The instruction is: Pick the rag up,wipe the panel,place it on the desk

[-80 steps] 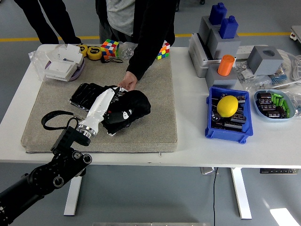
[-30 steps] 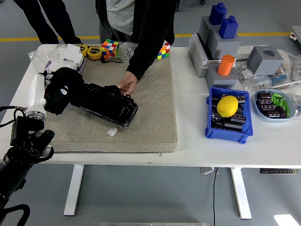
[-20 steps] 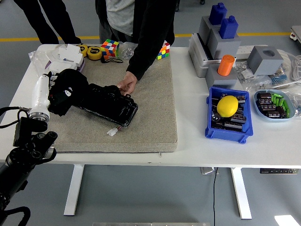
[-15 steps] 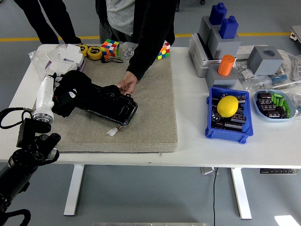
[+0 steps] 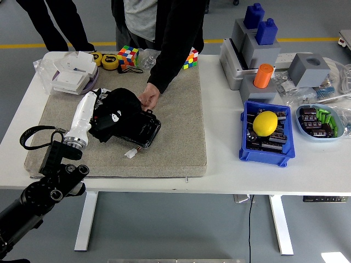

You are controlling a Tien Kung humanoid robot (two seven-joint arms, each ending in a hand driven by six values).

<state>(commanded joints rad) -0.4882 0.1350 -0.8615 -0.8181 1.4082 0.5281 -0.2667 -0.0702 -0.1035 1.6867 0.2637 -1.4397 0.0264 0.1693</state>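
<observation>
Pressing the black rag (image 5: 116, 112) it grips onto the panel (image 5: 143, 129), the left hand (image 5: 97, 112) faces a person's hand (image 5: 148, 97) steadying the panel's far edge.

The robot's left arm (image 5: 49, 189) was extended from the lower left, its white forearm angled upward, with the left hand (image 5: 107, 118) wrapped in a black rag (image 5: 118, 112). A person's hand (image 5: 148, 96) was rested just beyond it.

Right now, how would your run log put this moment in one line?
left hand: shut on black rag | rag on panel | person's hand at panel edge | right hand: unseen
</observation>
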